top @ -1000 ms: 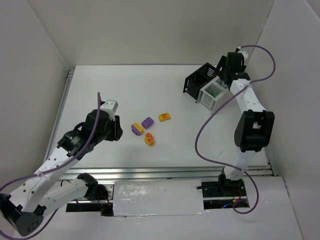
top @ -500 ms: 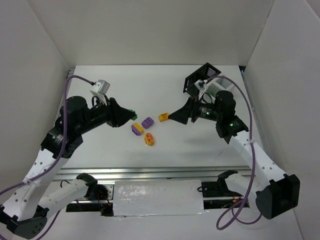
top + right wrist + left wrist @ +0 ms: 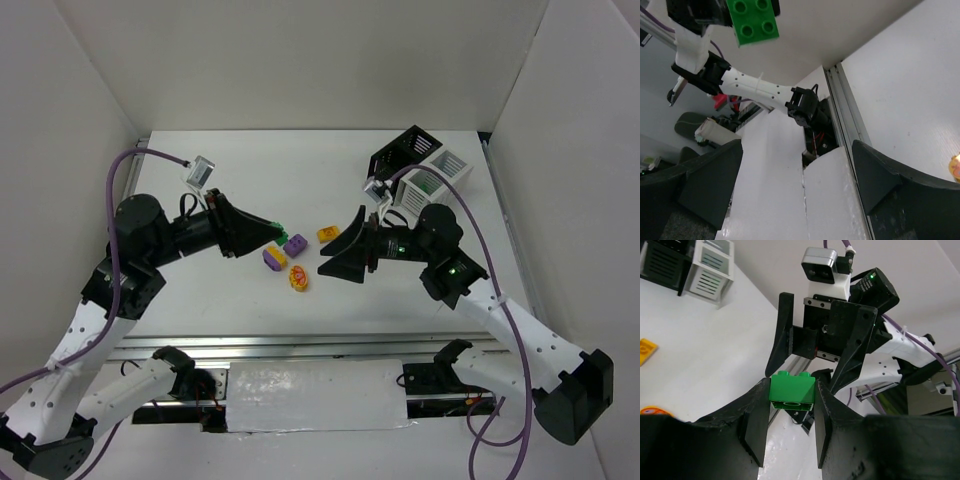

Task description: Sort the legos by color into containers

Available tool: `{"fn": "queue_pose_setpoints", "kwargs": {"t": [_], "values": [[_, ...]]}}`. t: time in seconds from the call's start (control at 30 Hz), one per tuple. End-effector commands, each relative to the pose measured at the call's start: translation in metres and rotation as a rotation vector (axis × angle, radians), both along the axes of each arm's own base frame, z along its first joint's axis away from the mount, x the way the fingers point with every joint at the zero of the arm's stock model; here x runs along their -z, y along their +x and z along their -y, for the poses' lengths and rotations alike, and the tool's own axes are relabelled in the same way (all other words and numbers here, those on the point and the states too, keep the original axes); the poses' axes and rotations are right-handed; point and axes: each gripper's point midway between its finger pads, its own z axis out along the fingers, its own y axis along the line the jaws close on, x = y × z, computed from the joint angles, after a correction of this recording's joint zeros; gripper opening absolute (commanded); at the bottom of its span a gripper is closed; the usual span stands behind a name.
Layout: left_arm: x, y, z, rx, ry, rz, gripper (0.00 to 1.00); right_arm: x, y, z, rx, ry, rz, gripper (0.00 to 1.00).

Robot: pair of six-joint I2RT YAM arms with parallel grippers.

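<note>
The green lego [image 3: 792, 388] is pinched in the left end effector [image 3: 266, 232], held aloft well left of the white bin [image 3: 428, 188]. Within the last second both arms swung inward — the right end effector [image 3: 795, 175], fingers spread and empty, left that bin and now faces the lego, probably for a handover. No legible writing anywhere.

2 arms reach inward, tips facing; L gripper [image 3: 272, 231] pinches green brick [image 3: 792, 389], R gripper [image 3: 340, 246] spread wide
</note>
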Motion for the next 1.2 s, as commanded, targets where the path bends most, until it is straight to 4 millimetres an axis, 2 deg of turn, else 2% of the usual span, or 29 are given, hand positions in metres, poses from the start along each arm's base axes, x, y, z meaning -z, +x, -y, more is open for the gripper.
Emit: {"fn": "queue_pose_setpoints", "kwargs": {"t": [0.0,0.23,0.43,0.53,0.67,0.73,0.83,1.03,1.13,1.17], "values": [[-0.023,-0.015,0.004,0.075,-0.082,0.041,0.0,-0.031,-0.008,-0.006,-0.027,0.104,0.089,0.96],[-0.018,-0.022,0.009,0.136,-0.099,0.026,0.0,-0.055,-0.006,-0.02,-0.043,0.158,0.124,0.93],[-0.011,-0.024,0.013,0.168,-0.094,0.025,0.0,-0.085,-0.003,-0.032,-0.029,0.23,0.13,0.8],[-0.009,-0.025,0.013,0.179,-0.093,0.022,0.0,-0.093,-0.002,-0.042,-0.04,0.237,0.128,0.75],[-0.006,-0.024,0.014,0.184,-0.087,0.022,0.0,-0.098,-0.011,-0.053,-0.122,0.258,0.111,0.62],[-0.005,-0.024,0.014,0.181,-0.083,0.024,0.0,-0.099,-0.014,-0.058,-0.145,0.257,0.101,0.59],[-0.009,-0.025,0.014,0.186,-0.087,0.035,0.0,-0.093,-0.018,-0.064,-0.173,0.242,0.093,0.59],[-0.021,-0.031,0.011,0.191,-0.098,0.082,0.0,-0.089,-0.029,-0.06,-0.227,0.245,0.104,0.6],[-0.024,-0.037,0.011,0.218,-0.107,0.098,0.0,-0.087,-0.021,-0.061,-0.174,0.23,0.113,0.64],[-0.025,-0.038,0.011,0.22,-0.107,0.101,0.0,-0.076,-0.014,-0.062,-0.134,0.178,0.07,0.66]]}}
